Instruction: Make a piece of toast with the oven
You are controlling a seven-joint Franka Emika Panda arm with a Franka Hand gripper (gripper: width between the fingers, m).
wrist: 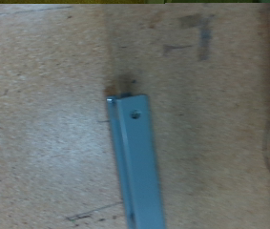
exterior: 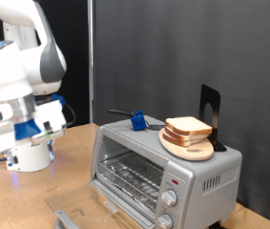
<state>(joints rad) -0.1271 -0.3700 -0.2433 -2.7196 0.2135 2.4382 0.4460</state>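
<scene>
Exterior view shows the toast resting on a board atop the oven, whose door hangs open for loading. The gripper hovers well apart near the tabletop; whether its fingers are open cannot be told.

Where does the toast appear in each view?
Exterior view: the toast lies on a round board on top of the oven, right of centre; the pincer is at the far left.
Wrist view: the toast is not in it.
Shared landmark: the chipboard table.
</scene>
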